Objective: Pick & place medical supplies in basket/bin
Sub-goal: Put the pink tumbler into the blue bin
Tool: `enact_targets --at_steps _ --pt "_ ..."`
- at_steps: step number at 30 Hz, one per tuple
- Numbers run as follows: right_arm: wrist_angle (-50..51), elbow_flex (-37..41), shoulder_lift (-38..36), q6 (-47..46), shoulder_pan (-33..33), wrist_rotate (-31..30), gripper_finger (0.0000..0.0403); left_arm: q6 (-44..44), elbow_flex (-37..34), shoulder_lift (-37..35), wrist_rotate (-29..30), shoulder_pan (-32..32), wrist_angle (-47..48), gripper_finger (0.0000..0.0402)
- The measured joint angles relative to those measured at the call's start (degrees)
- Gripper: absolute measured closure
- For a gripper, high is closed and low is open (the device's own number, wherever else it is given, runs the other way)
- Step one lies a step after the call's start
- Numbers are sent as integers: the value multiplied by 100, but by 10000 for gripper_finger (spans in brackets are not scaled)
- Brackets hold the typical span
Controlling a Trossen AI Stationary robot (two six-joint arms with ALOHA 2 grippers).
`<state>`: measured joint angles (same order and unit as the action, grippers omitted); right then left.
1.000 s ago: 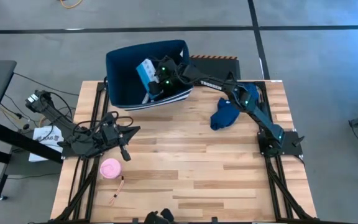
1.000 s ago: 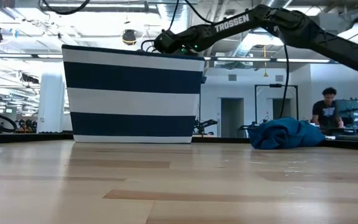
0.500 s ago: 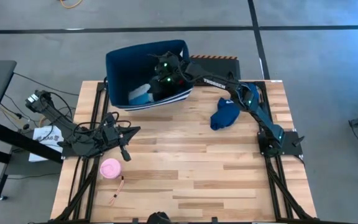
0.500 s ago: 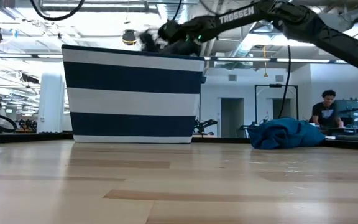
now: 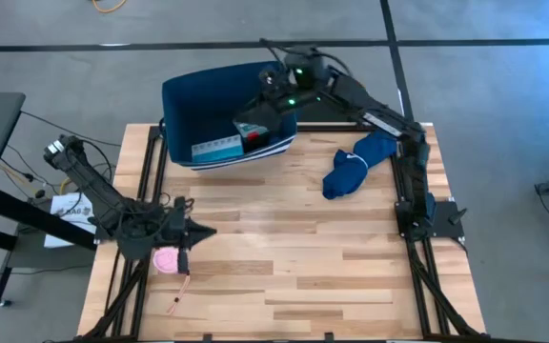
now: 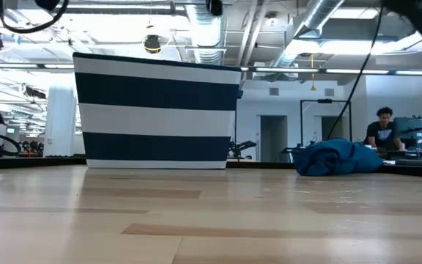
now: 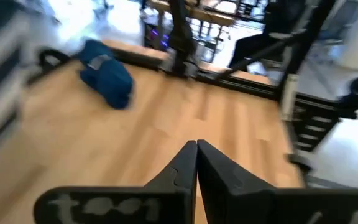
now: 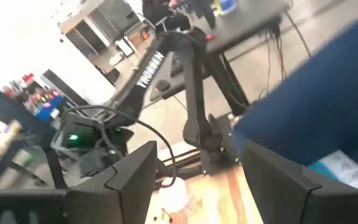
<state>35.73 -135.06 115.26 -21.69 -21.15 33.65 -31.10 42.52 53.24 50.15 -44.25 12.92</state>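
From my station, the high view looks straight down on the whole table [image 5: 284, 257], far enough off to take in both arms and the grey floor around. The low view sits at table-top height, facing level across the boards into the room; the striped basket [image 6: 156, 114] and the blue cloth [image 6: 339, 158] stand at the far edge. Both also show from above: basket [image 5: 193, 114], cloth [image 5: 351, 171]. The left wrist view looks forward and down over the planks toward that cloth [image 7: 107, 74]. The right wrist view faces across the basket's wall [image 8: 316, 118] toward the left arm [image 8: 166, 74].
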Motion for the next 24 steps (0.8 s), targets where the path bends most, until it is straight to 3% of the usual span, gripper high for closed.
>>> enact_targets --at_steps 3,6,8,11,15,18,21,24 --pt "205 4 -309 379 332 -343 177 -69 155 341 -218 -108 -278 401" --pt "384 4 -544 611 638 -542 178 6 843 914 -237 -120 3 401" --pt "565 4 -689 712 775 -552 178 -184 1584 1388 -233 -120 817 401" --pt "808 2 -839 731 964 -569 178 -1302 2829 2172 -290 -111 2617 402" --pt "1332 4 -930 1179 1155 -570 178 -3343 4404 3324 -1042 -61 5153 401" --pt "1789 2 -935 1590 1248 -759 178 -4079 5288 4169 -1701 -50 6704 401" --pt "2191 9 -897 1722 1294 -1056 178 -4218 5768 4872 -2004 -57 7596 401" --pt "2224 13 -802 1724 1341 -1174 178 -4205 5871 5316 -2102 -83 7677 401"
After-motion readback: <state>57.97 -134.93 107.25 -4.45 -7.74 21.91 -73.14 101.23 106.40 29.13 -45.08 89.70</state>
